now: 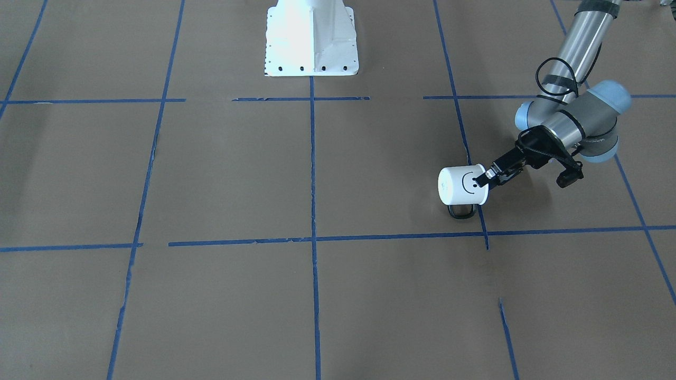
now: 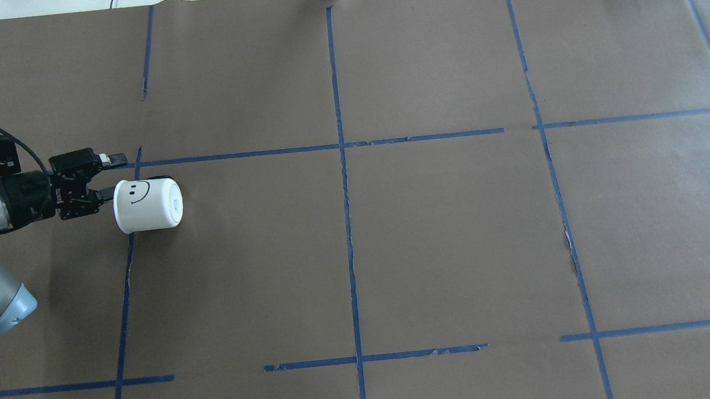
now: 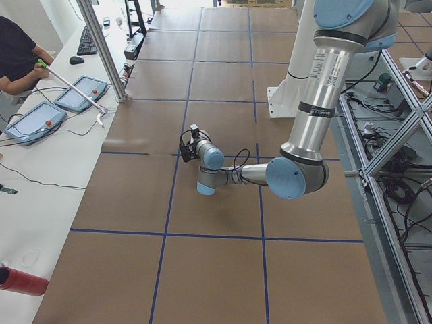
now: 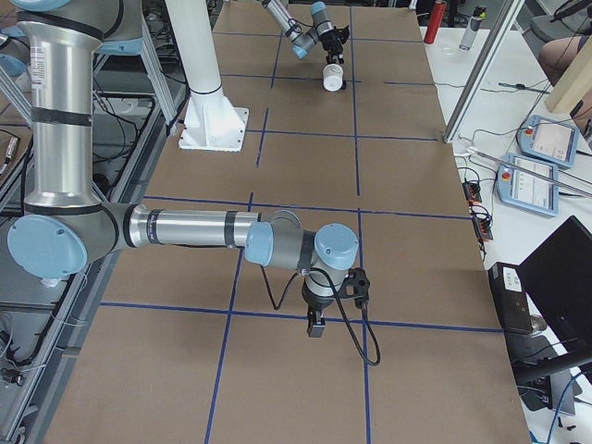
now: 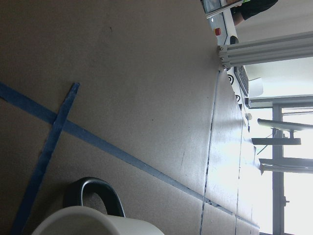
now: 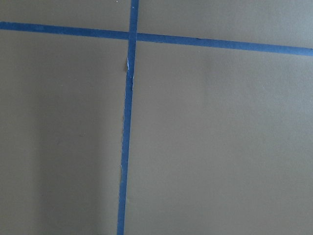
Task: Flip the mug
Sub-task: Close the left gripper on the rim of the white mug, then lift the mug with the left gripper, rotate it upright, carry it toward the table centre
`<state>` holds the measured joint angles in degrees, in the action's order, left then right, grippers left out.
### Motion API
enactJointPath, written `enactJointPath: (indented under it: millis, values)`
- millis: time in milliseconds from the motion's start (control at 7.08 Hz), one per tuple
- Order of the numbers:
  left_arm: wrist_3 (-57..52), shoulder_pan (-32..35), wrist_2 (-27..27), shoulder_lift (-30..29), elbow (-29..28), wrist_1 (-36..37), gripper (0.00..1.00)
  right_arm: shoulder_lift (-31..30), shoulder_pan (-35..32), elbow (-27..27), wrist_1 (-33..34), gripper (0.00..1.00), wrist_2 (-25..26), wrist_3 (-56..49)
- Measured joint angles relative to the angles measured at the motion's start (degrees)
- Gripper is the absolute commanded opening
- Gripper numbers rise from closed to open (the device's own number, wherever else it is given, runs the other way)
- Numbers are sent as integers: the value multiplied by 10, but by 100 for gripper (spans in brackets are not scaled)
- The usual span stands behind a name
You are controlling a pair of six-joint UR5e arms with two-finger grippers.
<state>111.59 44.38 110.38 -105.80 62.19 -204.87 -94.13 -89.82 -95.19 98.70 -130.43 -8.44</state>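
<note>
The mug (image 2: 148, 205) lies on its side at the left of the bench (image 2: 450, 236), just right of a crossing of blue tape lines (image 2: 348, 226). Its open end faces the left gripper (image 2: 118, 177) and its base (image 1: 445, 184) points away. The jaws of this gripper stand spread, not clenched: one finger (image 2: 104, 194) meets the rim, and the other sits outside the wall on the handle side. The right gripper (image 4: 314, 326) hangs over bare bench well apart from the mug; whether its jaws are released or clenched cannot be told. Risks: a grip on the thin rim wall alone is short, so the mug may pivot or slip during rotation. A finger that nudges the round body before closure may set it rolling. The handle (image 5: 113, 198) may catch the bench. The overhead view shows the jaw spread and the smiley face (image 2: 138, 192). The front-facing, overhead and right views show the base, and only the left wrist view shows the handle loop close up.
</note>
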Motion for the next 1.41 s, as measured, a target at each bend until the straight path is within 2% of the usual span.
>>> enactJointPath:
  millis: [141,565,989,1130,1413]
  values:
    - [1,-3,0,-3,-2,0,0,0,0,0,0,100,0,0]
    - [4,-4,-1,-5,3,0,0,0,0,0,0,100,0,0]
    - [75,15,-2,-5,59,11,0,0,0,0,0,100,0,0]
    - [82,21,-1,-11,81,51,0,0,0,0,0,100,0,0]
    - [41,23,10,-50,138,226,0,0,0,0,0,100,0,0]
